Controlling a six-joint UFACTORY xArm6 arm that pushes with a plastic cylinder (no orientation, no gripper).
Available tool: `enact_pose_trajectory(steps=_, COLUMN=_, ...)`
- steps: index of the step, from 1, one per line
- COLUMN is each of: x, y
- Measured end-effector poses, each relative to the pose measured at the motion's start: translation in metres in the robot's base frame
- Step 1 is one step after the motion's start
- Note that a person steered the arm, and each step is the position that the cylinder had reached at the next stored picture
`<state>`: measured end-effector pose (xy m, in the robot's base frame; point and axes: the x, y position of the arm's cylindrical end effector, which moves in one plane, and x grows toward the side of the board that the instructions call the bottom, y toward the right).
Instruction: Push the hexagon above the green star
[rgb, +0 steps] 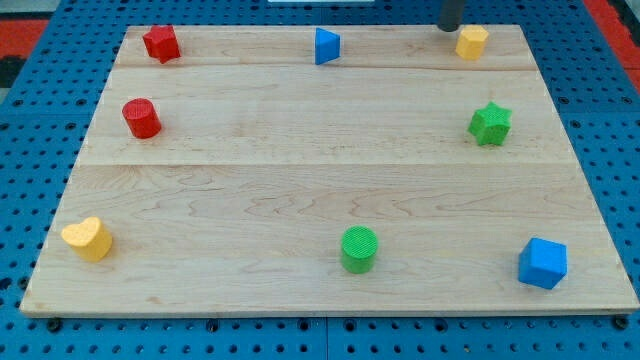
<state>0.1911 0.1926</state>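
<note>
My tip (448, 28), a dark rod end with no claw to part or clamp, sits at the view's top of the wooden tabletop (300, 160). Just to its right lies the small yellow plastic hexagon (472, 42), above the green star (490, 123).

Pale wooden board (300, 160) (matt), plastic-looking blocks

You have eight blocks: two red (161, 43) (142, 118), two blue (326, 46) (543, 263), two yellow (472, 42) (88, 239), two green (490, 124) (360, 248), on one wooden board (300, 180).
</note>
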Motion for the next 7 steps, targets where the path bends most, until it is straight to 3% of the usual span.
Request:
enact_pose_trajectory(steps=4, x=0.007, y=0.021)
enact_pose_trajectory(steps=7, x=0.045, y=0.019)
